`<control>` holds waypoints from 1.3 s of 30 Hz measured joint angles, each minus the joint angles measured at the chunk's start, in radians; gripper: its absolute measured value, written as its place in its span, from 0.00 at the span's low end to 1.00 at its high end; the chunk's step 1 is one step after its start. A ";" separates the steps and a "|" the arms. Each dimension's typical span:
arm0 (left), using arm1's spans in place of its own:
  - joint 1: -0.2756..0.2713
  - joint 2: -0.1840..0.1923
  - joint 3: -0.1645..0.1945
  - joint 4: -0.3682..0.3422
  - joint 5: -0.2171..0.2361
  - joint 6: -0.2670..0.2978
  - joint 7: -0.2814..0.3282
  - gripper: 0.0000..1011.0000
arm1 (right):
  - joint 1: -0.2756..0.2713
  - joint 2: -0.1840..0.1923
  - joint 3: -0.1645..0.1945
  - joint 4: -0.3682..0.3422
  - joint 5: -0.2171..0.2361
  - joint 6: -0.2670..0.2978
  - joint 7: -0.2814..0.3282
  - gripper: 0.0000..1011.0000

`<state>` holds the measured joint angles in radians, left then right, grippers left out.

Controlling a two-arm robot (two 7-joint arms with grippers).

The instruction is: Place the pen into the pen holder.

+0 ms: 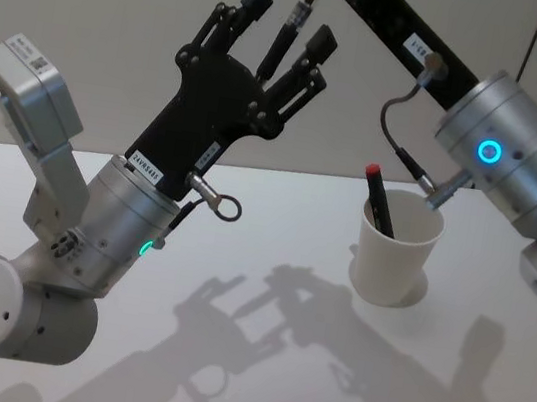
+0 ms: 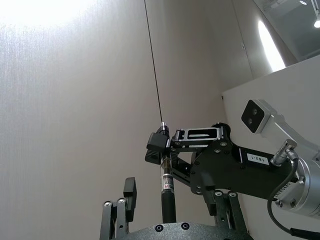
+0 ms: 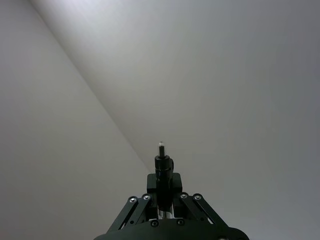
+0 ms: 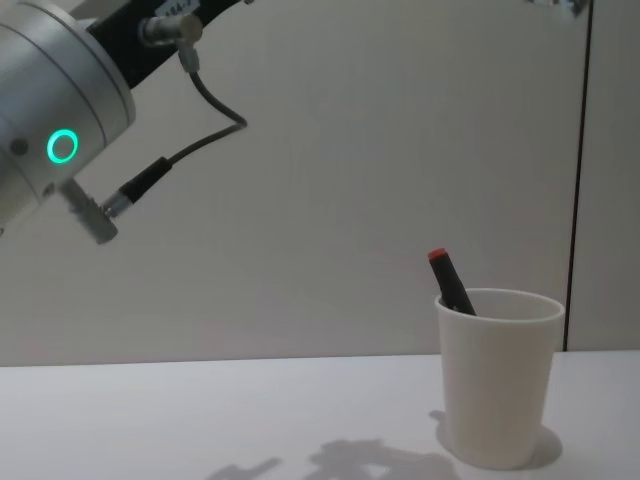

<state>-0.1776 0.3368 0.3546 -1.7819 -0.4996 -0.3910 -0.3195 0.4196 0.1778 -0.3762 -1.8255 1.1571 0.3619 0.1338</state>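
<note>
**Nearest you.** The left gripper [image 1: 288, 22] points upward above the white bench [image 1: 252, 381], its black fingers [image 2: 128, 189] spread apart. They stand on either side of the slim dark pen with a metal band [image 2: 166, 186] and, as far as the left wrist view shows, do not press on it.

**Above it.** The right gripper [image 2: 162, 142] reaches across from the right and is closed tight on the pen's upper end. In the right wrist view the pen's tip juts out just past its pinched fingers [image 3: 150, 181]. Judge this as a handover nearly complete, with the pen's weight now on the right gripper.

**Farther off, to the right.** The plain white paper cup with a rolled rim [image 1: 395, 266] stands upright on the bench, well apart from both grippers and lower than them. A second dark pen with a red cap [image 1: 380, 200] already leans inside it against the rim on the left arm's side.

**Doing the step well.**
- Draw the pen straight along its own axis, out from between the left fingers, so it does not catch on them.
- Only then swing it toward the cup.
- Turn the pen near upright above the open part of the mouth, away from the red-capped pen.
- Lower it well inside the rim before you loosen the grip. The light cup is likely to tip if it is nudged sideways.
</note>
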 joint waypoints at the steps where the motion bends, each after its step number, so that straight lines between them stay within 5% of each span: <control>1: 0.000 0.000 0.000 0.000 0.000 0.000 0.000 0.78 | 0.000 0.001 0.000 -0.001 0.000 -0.004 0.000 0.15; 9: 0.000 0.000 0.000 0.000 0.000 0.000 0.000 0.99 | 0.005 0.008 0.010 -0.017 -0.014 -0.050 -0.012 0.15; 23: 0.000 0.000 0.000 0.000 0.001 0.001 0.000 0.99 | 0.006 0.064 0.041 -0.068 -0.108 -0.119 -0.068 0.15; 39: 0.000 0.000 0.000 0.000 0.001 0.001 0.000 0.99 | -0.030 0.157 0.055 -0.127 -0.309 -0.125 -0.162 0.15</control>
<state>-0.1776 0.3368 0.3545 -1.7815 -0.4990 -0.3904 -0.3192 0.3894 0.3347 -0.3211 -1.9528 0.8482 0.2368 -0.0285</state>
